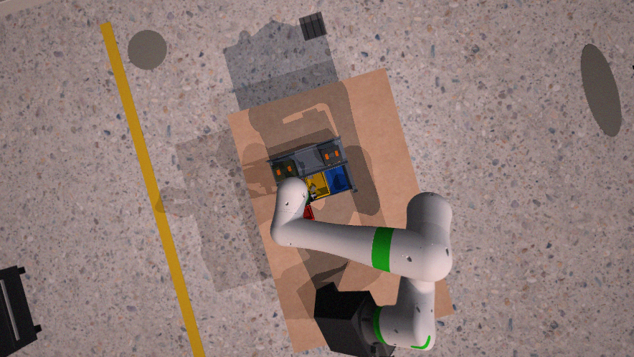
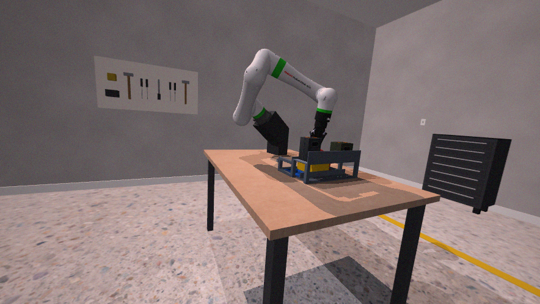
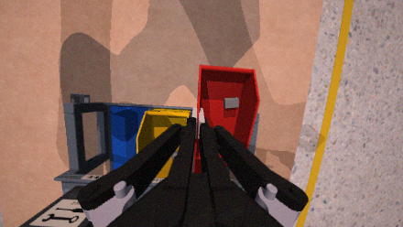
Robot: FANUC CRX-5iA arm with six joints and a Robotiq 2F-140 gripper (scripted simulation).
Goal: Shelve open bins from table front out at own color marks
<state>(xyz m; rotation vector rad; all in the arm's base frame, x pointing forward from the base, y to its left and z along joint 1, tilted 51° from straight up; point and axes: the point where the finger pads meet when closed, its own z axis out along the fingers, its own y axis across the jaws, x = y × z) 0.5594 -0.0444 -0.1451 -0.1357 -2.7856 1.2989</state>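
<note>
Surface (image 1: 399,155) (image 2: 241,180) (image 3: 284,46) is carrying the shelf (image 1: 354,183) (image 2: 334,156) (image 3: 70,137). Red bin (image 1: 308,212) (image 3: 229,120) is hanging by the shelf's front, grey part (image 3: 232,102) inside; yellow bin (image 1: 320,181) (image 2: 319,166) (image 3: 156,128) is sitting in the shelf. Fingers (image 2: 319,135) are closing on the red bin's side wall, gripping it.

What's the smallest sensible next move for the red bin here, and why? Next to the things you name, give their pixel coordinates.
Probably ease it farther inward over the shelf (image 1: 353,183) (image 2: 333,156) (image 3: 71,137) before lowering: the gripper (image 1: 312,195) (image 2: 320,138) (image 3: 197,113) pinches the red bin (image 1: 308,212) (image 2: 322,150) (image 3: 230,84) by one side wall, and its front still juts out well beyond the front of the yellow bin (image 1: 320,181) (image 2: 319,166) (image 3: 161,121).
</note>
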